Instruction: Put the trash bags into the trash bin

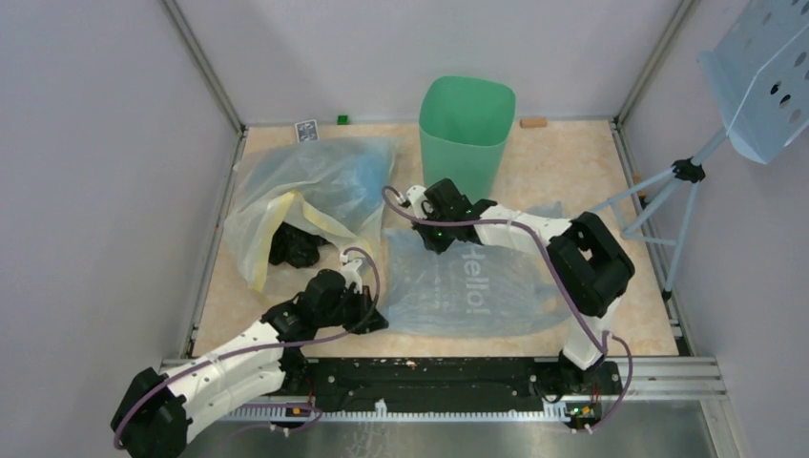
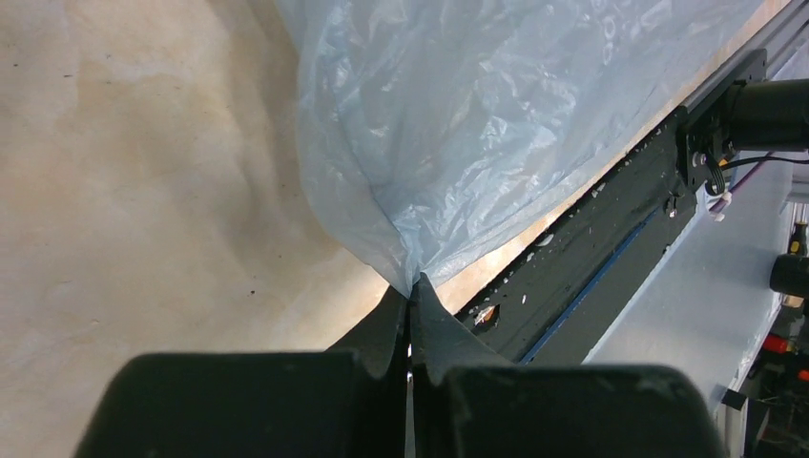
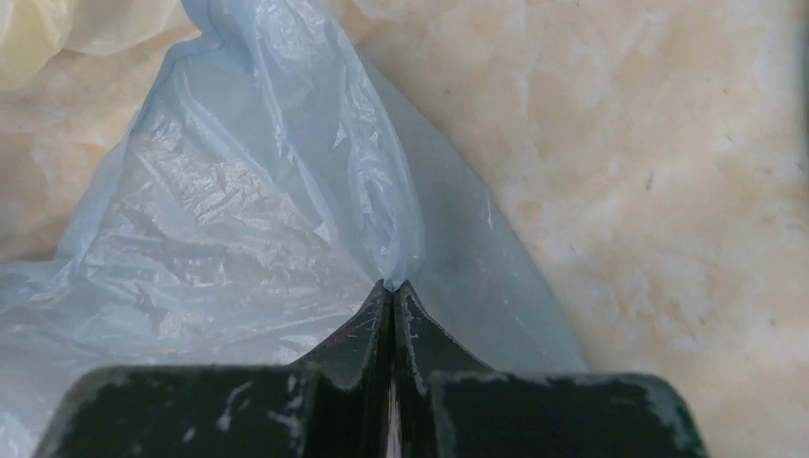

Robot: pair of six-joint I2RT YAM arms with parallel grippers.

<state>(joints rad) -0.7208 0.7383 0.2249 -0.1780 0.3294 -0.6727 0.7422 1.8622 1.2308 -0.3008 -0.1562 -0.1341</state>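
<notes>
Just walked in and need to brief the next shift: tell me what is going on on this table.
Both arms are handling the light-blue trash bag, which lies spread on the table in front of the mint-green trash bin. The left tool is shut on the bag's near-left edge, and the right tool is shut on its far edge, close to the bin. The bag is not yet in the bin. A bigger clear bag with a yellow tint lies to the left.

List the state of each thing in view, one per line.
trash bag, spread flat, pinched at two edges
left gripper, shut on the trash bag
right gripper, shut on the trash bag
trash bin, upright, mouth open
yellow-tinted bag, crumpled, lying left of the bin
</notes>
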